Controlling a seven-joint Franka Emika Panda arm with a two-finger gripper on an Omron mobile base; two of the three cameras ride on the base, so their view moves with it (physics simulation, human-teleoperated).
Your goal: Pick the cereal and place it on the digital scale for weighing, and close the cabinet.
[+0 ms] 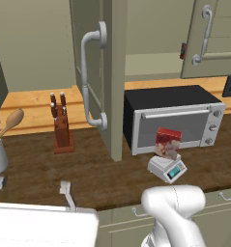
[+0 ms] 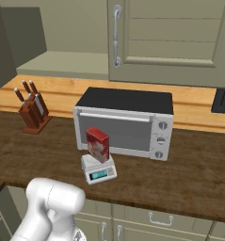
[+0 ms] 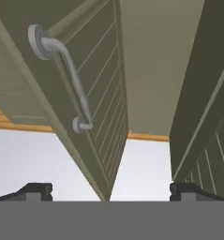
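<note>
Red cereal [image 1: 168, 143] already upright on scale [image 1: 167, 168], near microwave [image 1: 175, 117]. Cabinet [image 1: 105, 72] door still open: rigid, probably swings lightly; best pushed at outer edge by handle [image 3: 66, 75]. Gripper [image 3: 111, 191] jaws apart, empty.

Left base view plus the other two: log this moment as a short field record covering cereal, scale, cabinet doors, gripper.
cereal: upright on the scale, in front of the microwave
scale: on the dark counter, display facing the robot
cabinet door: swung open, edge toward the robot
other door: looks shut in the right base view
gripper: jaws open, holding nothing, facing the open door's edge
left to do: close the cabinet
</note>
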